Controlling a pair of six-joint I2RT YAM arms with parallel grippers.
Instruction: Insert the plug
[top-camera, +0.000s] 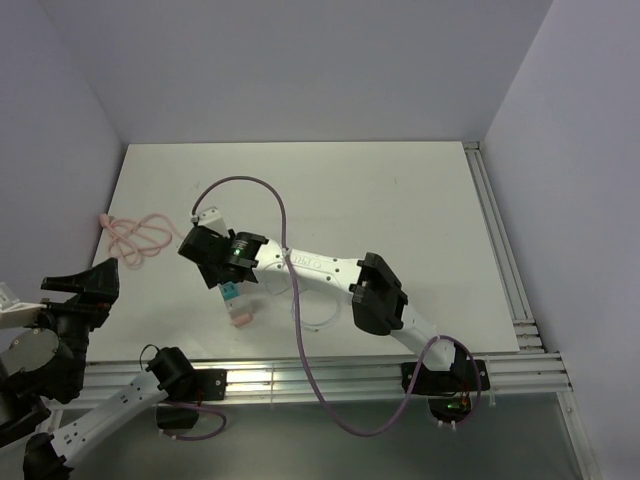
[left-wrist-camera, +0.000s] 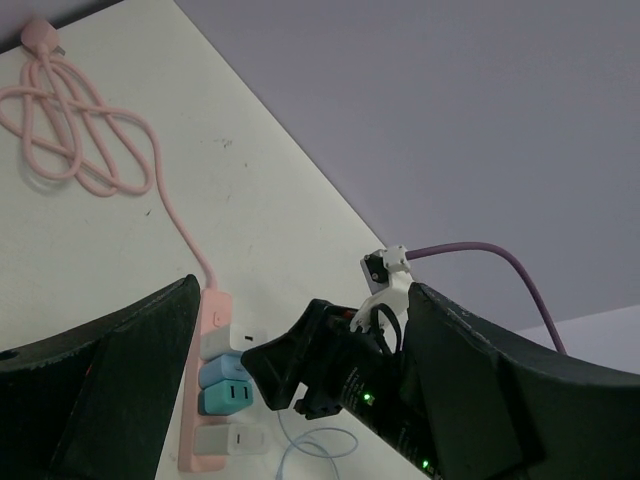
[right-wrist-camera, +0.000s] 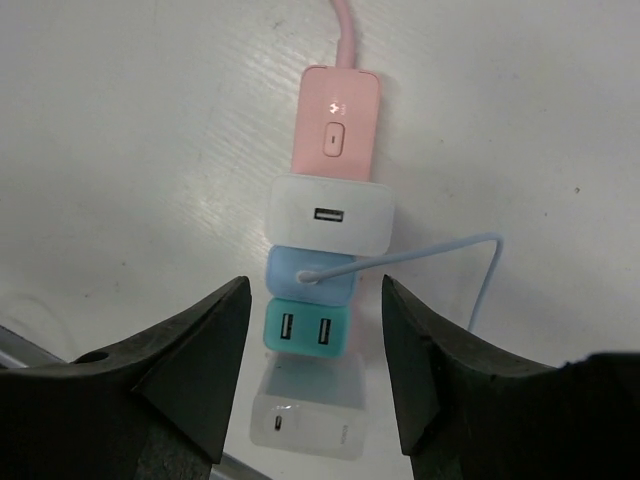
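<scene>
The plug (right-wrist-camera: 309, 277) is a tiny pale head on a thin whitish-blue wire (right-wrist-camera: 440, 248). It sits in the port of a light-blue charger (right-wrist-camera: 335, 290) on the pink socket strip (right-wrist-camera: 337, 120). My right gripper (right-wrist-camera: 315, 300) hovers straight above the strip, open, its fingers on either side of the chargers and nothing held between them. From above, the right gripper (top-camera: 205, 262) hides most of the strip (top-camera: 237, 315). My left gripper (top-camera: 80, 278) is open and holds nothing, off the table's left front corner, well away from the strip (left-wrist-camera: 205, 400).
The strip also carries a white USB charger (right-wrist-camera: 332, 215), a teal two-port charger (right-wrist-camera: 305, 330) and a white charger (right-wrist-camera: 305, 420). Its pink cord (top-camera: 135, 235) lies coiled at the table's left edge. A purple robot cable (top-camera: 290, 300) loops over the right arm.
</scene>
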